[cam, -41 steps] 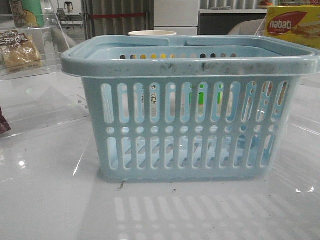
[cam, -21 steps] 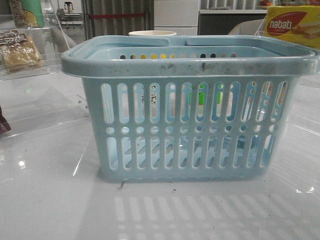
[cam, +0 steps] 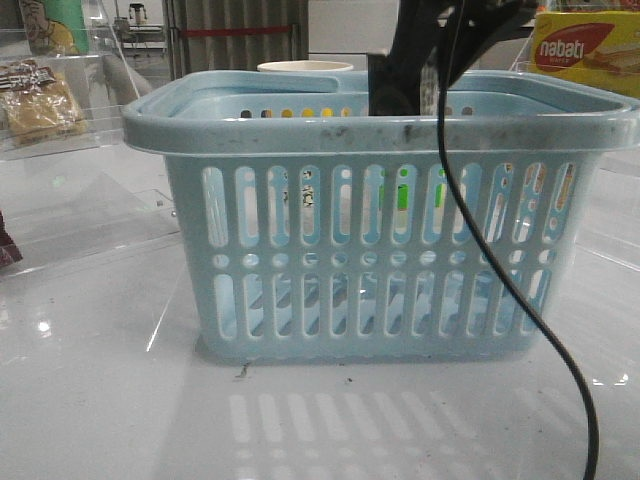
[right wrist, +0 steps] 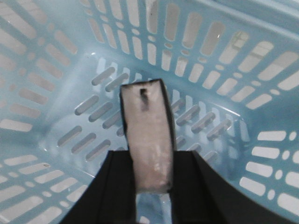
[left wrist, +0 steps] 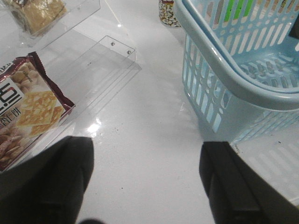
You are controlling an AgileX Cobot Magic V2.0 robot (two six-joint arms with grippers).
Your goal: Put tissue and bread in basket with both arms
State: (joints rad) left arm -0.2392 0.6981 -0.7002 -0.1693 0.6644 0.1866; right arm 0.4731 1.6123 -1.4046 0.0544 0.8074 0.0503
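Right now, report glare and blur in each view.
Front view: ceiling lights glare off the glossy table, which mirrors the basket. Left wrist view: a bright glare spot on the table; left gripper soft-edged. Right wrist view: the tissue looks washed out and blurred.

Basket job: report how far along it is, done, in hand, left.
Done: nothing lies in the basket yet; its floor looks bare in the right wrist view. In hand: the right gripper holds the tissue above the basket's floor, not released. Left: drop it, then fetch the bread on the clear shelf; the left gripper hangs open over the table, empty.
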